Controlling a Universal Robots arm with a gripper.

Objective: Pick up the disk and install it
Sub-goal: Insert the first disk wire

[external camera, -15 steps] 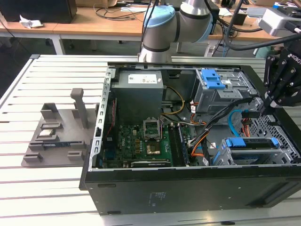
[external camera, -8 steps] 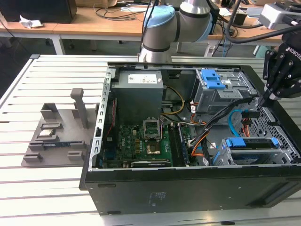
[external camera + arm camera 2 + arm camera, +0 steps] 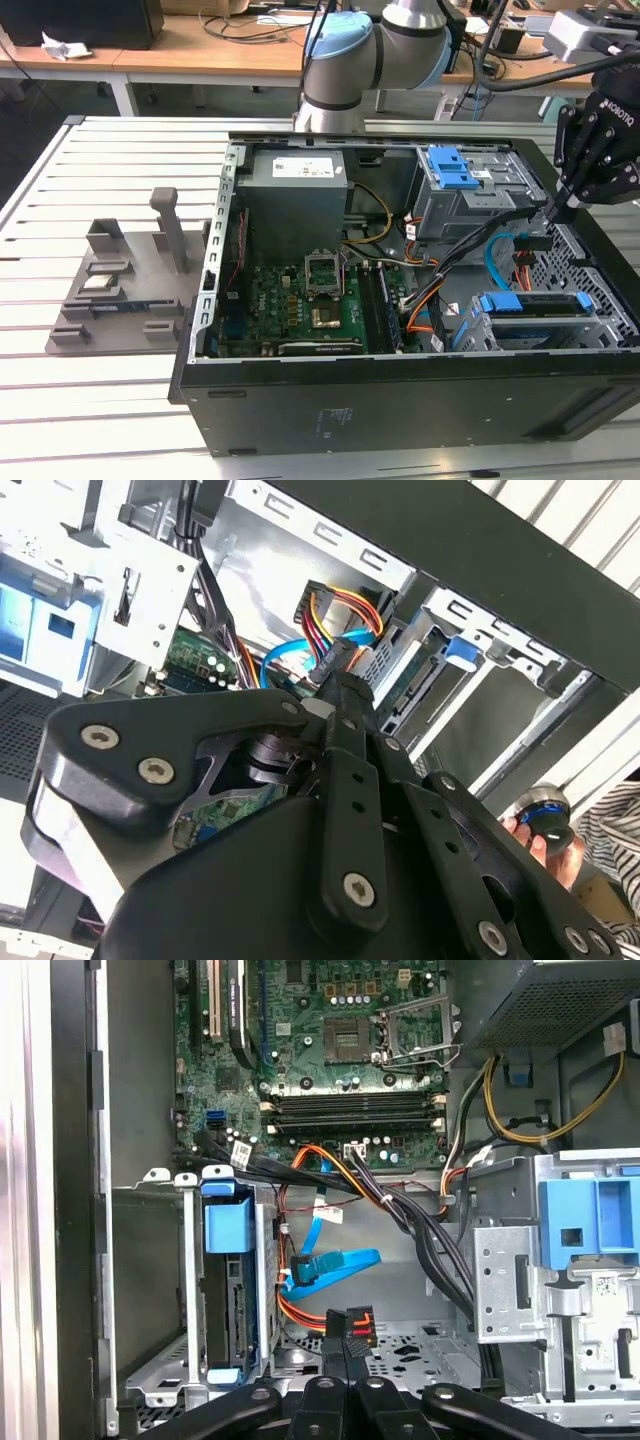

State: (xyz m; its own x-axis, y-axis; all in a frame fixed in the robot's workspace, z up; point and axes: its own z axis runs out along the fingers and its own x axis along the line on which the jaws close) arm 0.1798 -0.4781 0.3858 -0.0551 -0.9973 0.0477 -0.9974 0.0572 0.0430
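The disk stands on edge inside the grey drive cage at the exterior view's right front corner of the open computer case, its blue carrier bracket uppermost. In the first wrist view the disk shows its blue bracket tab and dark edge, slotted between the cage walls. My black gripper hangs over the case's right side, above and behind that cage, shut with nothing between its fingers. Its fingertips meet just over the red and black cable plug, a short way from the disk. In the second wrist view the gripper points down at the cables.
A blue latch on a grey metal cage stands at the back right of the case. Orange, blue and black cables cross between the two cages. The motherboard fills the left half. A grey fixture lies outside. A hand holds a small round object.
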